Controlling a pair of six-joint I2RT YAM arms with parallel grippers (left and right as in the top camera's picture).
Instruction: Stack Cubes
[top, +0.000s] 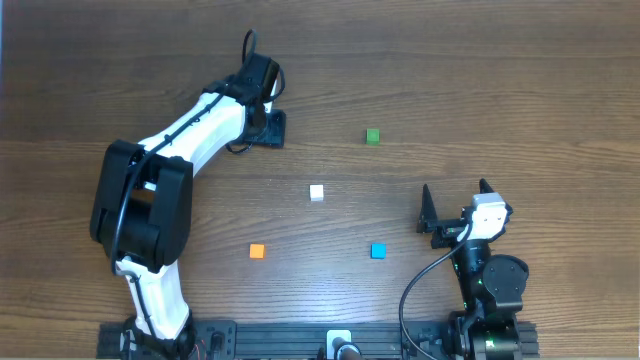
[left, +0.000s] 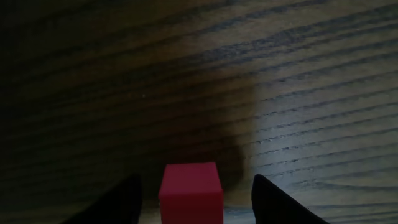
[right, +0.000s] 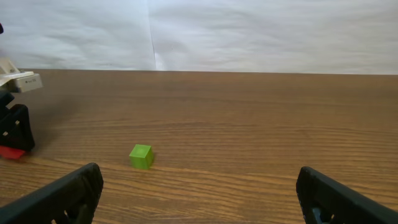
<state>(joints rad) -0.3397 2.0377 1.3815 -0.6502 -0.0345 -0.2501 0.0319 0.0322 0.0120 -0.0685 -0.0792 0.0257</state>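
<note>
A red cube (left: 191, 193) rests on the wooden table between the fingers of my left gripper (left: 196, 182), which is open, low over the table, with a gap on each side of the cube. From above, that gripper (top: 268, 128) sits at the table's far left-centre and covers the cube. A green cube (top: 372, 136) lies to its right, and the right wrist view shows it too (right: 141, 156). A white cube (top: 317, 192) sits mid-table, with an orange cube (top: 257, 251) and a blue cube (top: 377, 250) nearer the front. My right gripper (top: 455, 205) stands open near its base, holding nothing.
The table (top: 520, 90) is bare wood around the cubes, with wide free room at the right and back. A white wall (right: 249, 31) stands behind the table's far edge. The left arm's white link (top: 190, 130) slants across the left side.
</note>
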